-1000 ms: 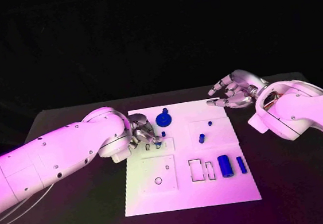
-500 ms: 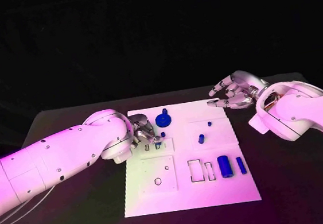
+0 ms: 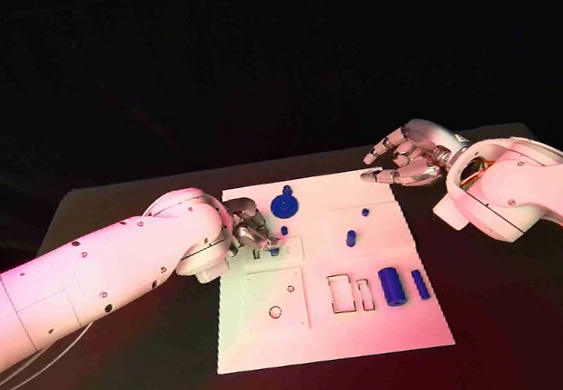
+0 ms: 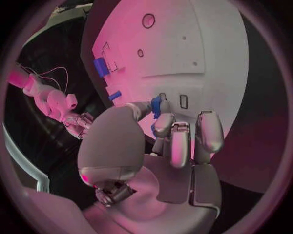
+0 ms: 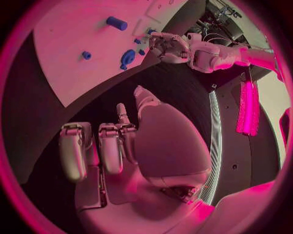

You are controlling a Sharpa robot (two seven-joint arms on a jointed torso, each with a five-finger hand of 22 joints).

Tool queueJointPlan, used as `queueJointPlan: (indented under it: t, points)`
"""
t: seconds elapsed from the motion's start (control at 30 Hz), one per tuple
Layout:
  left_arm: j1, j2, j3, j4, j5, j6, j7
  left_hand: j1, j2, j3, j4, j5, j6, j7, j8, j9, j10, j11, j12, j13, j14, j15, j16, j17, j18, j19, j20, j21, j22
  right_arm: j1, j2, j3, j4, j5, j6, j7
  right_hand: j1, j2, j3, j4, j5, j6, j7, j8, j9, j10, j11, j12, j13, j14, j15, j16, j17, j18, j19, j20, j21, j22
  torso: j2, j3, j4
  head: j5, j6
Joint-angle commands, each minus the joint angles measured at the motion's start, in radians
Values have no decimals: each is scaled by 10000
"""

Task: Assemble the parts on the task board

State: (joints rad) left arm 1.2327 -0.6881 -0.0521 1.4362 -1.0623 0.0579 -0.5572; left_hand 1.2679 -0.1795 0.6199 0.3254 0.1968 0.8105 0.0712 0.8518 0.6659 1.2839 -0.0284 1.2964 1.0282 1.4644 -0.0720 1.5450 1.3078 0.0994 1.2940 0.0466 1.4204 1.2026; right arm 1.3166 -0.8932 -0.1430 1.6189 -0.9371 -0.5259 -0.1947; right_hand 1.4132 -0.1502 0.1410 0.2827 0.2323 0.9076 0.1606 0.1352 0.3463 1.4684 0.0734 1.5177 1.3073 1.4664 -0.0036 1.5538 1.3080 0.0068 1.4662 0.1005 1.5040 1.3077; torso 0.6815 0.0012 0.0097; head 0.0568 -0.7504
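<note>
The white task board (image 3: 331,334) lies in the middle of the black table. My left hand (image 3: 247,233) is over its far left part and pinches a small blue part (image 4: 156,104) between thumb and fingers, just above two small rectangular slots (image 4: 183,101). The same blue part (image 3: 275,250) shows at the fingertips in the head view. My right hand (image 3: 407,158) hovers off the board's far right corner, fingers apart and holding nothing; its palm (image 5: 149,146) is bare.
On the board lie a round blue wheel (image 3: 283,205), a small peg (image 3: 284,232), two small pieces (image 3: 351,239) (image 3: 366,212), a thick cylinder (image 3: 390,288) and a thinner one (image 3: 419,285). Empty rectangular cut-outs (image 3: 342,294) sit beside them.
</note>
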Motion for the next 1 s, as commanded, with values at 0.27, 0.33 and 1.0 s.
queueJointPlan:
  t: [0.27, 0.33, 1.0]
  points:
    - [-14, 32, -24, 8, -287, 248, -159, -125, -39, 876, -976, -84, 482, -383, 77, 1781, 136, -37, 61, 45, 885, -95, 71, 2057, -196, 116, -22, 63, 45, -10, 4, 0, -5, -121, 144, 21, -15, -17, 19, -3, 9, 45, -11, 64, 16, 624, 14, -47, 2205, 881, 50, -64, 1937, 110, 697, 53, -9, 2171, 4, -7, -12, -5, -6]
    - [-16, 32, -26, 7, -293, 245, -164, -125, -39, 876, -976, -84, 482, -383, 77, 1781, 136, -37, 61, 45, 885, -95, 71, 2057, -196, 116, -22, 63, 45, -10, 4, 0, -5, -123, 145, 21, -15, -17, 19, -3, 9, 45, -11, 64, 16, 624, 14, -47, 2205, 881, 50, -64, 1937, 110, 697, 53, -9, 2171, 4, -6, -6, -10, -14]
    - [-27, 109, -61, -17, -416, 313, -190, -163, -59, 857, -981, -122, 517, -403, 88, 1802, 162, -56, 61, 46, 893, -112, 77, 2077, -201, 140, -37, 72, 67, -13, 10, 0, 4, -129, 142, 34, -11, -18, 26, -5, 0, 47, -12, 70, 19, 629, 12, -41, 2210, 883, 48, -62, 1945, 109, 699, 51, -6, 2173, 11, -3, -8, -21, -53]
